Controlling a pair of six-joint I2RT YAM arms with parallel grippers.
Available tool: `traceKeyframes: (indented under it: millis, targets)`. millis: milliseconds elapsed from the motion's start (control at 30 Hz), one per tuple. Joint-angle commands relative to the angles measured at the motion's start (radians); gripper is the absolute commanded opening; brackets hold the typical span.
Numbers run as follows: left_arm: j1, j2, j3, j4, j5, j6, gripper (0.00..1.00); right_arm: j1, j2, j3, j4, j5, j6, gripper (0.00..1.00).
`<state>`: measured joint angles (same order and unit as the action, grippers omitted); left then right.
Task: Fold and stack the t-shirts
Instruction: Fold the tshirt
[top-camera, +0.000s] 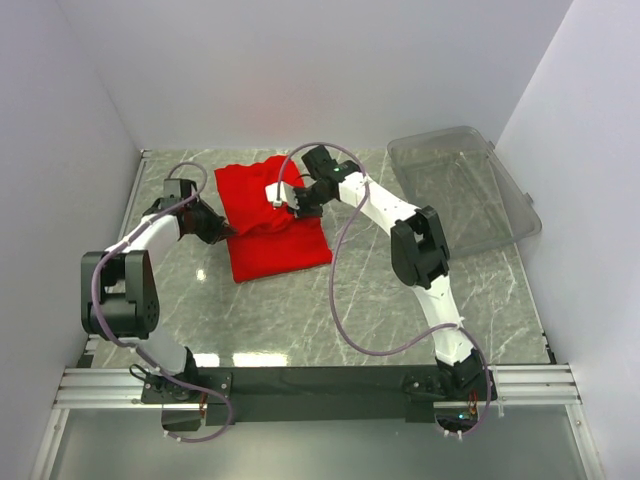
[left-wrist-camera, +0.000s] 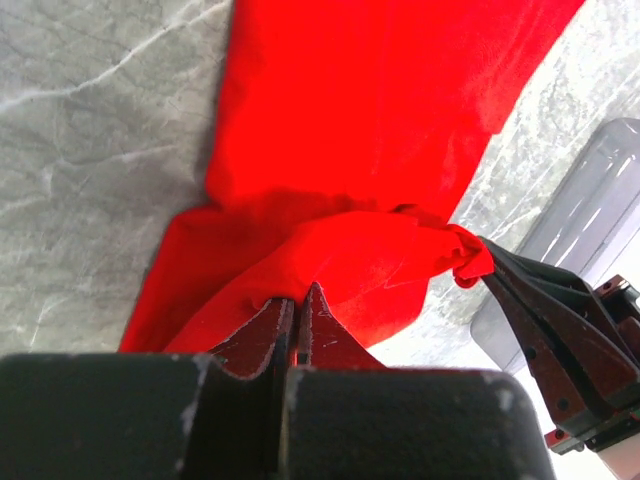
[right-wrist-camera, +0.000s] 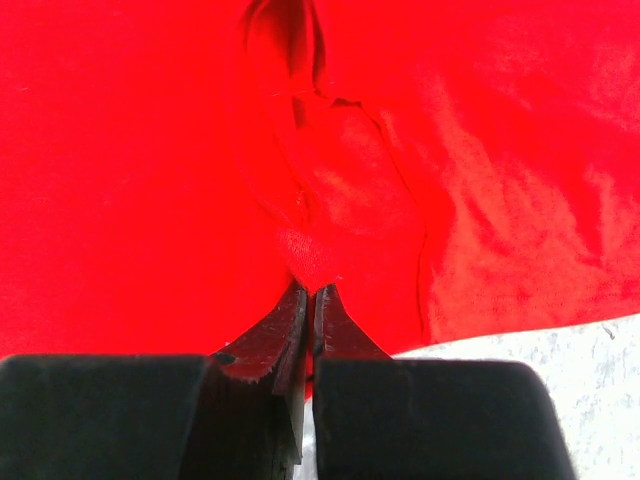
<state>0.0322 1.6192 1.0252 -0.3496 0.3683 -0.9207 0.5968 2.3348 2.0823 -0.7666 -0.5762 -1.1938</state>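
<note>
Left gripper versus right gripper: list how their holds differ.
The left gripper pinches the t-shirt at its left edge; the right gripper pinches it near its right edge. The left gripper's cloth lies flatter; the right gripper's is bunched. Both are shut on it.

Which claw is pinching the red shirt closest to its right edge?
The right claw, gripping the plain red cloth t-shirt near its right edge; the left claw pinches its left edge instead.
</note>
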Motion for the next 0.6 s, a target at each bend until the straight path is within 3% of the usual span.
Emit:
traceKeyframes:
  millis: [0, 567]
  targets:
    - [0.006, 0.018, 0.061, 0.005, -0.002, 0.032, 0.0, -0.005, 0.032, 0.065, 0.024, 0.013, 0.026, 0.0]
    - [0.012, 0.091, 0.133, -0.017, -0.015, 0.056, 0.01, -0.012, 0.09, 0.127, 0.089, 0.044, 0.068, 0.0]
